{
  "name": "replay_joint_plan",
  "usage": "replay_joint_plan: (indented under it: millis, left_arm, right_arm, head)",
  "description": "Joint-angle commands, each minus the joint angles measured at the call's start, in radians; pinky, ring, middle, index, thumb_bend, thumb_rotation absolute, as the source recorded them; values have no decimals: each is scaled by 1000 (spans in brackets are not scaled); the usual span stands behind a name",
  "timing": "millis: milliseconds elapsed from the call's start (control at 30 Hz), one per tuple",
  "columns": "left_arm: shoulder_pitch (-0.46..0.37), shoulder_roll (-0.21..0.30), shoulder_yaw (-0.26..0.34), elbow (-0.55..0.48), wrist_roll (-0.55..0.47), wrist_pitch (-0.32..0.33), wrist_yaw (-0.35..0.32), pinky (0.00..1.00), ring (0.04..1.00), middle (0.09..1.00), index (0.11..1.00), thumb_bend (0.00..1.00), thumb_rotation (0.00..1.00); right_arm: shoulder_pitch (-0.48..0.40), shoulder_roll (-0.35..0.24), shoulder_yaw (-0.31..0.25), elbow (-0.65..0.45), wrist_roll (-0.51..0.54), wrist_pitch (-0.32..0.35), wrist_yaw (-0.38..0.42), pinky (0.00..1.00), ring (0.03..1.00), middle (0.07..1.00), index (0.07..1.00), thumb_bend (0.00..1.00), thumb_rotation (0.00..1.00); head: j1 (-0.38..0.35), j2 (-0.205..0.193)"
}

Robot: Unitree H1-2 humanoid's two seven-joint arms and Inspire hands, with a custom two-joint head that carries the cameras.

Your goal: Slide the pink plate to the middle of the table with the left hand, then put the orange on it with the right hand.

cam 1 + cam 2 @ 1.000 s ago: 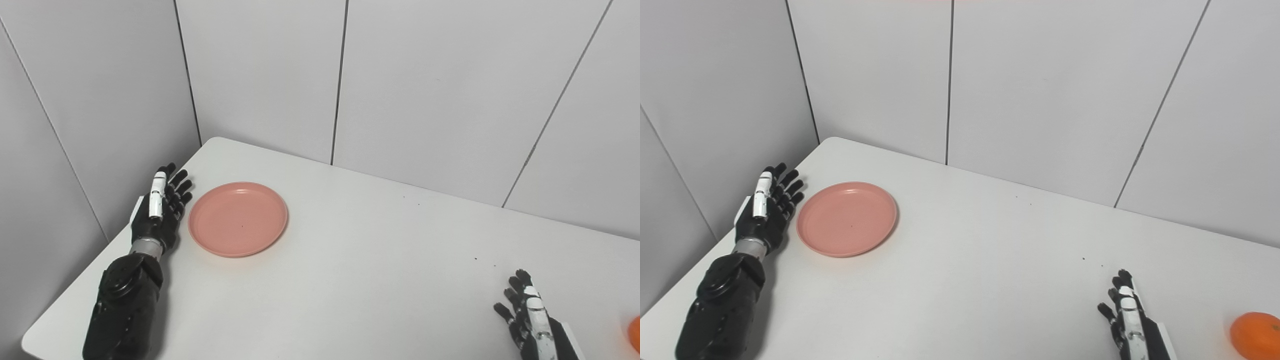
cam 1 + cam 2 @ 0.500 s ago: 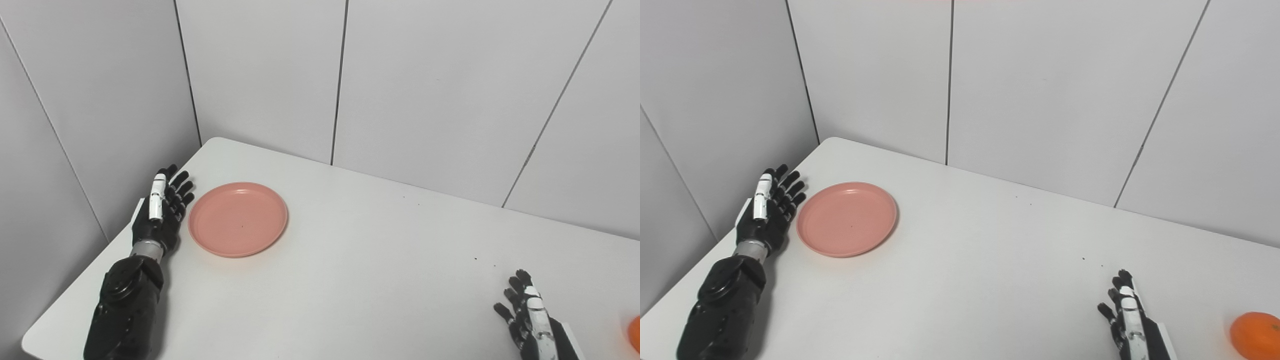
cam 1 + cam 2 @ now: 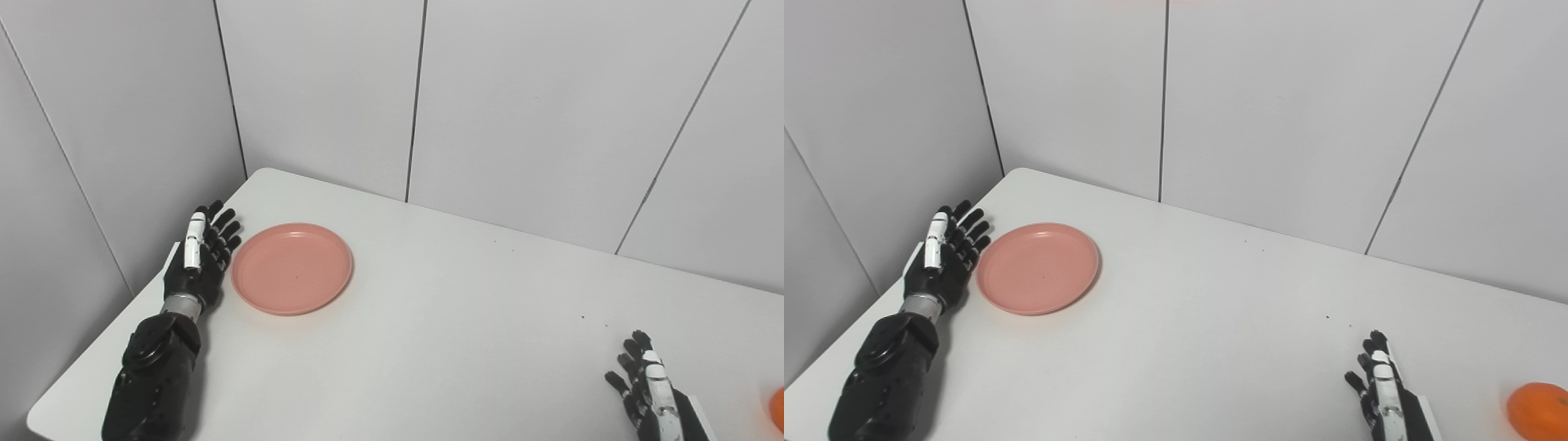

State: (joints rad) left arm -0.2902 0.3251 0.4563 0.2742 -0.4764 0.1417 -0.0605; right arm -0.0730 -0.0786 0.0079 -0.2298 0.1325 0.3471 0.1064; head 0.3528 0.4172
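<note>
The pink plate (image 3: 291, 268) lies flat and empty on the white table's left part, near the far left corner. My left hand (image 3: 200, 257) stands edge-up just left of the plate's rim, open, fingers straight and nearly touching the rim. At the bottom right my right hand (image 3: 1381, 389) rests open with fingers spread, holding nothing. The orange (image 3: 1537, 411) sits on the table a short way right of that hand, cut by the frame edge in the left eye view.
The white table (image 3: 441, 318) runs into a corner of grey panelled walls (image 3: 318, 92) at the back and left. Its left edge lies right behind my left hand. A few small dark specks dot the surface.
My left hand has crept slightly right, closing the small gap to the plate's rim. Plate, orange and right hand have not moved.
</note>
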Motion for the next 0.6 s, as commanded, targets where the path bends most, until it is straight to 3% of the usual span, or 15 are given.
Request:
replay_joint_plan:
  millis: [0,467,567]
  left_arm:
    - [-19,8,-2,2,-9,1,-8,932,915,914,902,334,1000]
    - [-18,-11,-37,-9,-15,17,-26,934,921,928,930,340,1000]
    - [-22,-21,-39,-27,-16,46,2,918,906,915,923,342,1000]
  right_arm:
    - [-7,-4,-3,-26,6,10,4,1000,1000,1000,1000,162,1000]
    - [-8,-10,5,-19,-8,-4,4,1000,1000,1000,1000,157,1000]
    - [-7,-12,4,-14,-7,-13,9,1000,1000,1000,1000,158,1000]
  head:
    - [0,1]
    - [-3,6]
    - [-4,8]
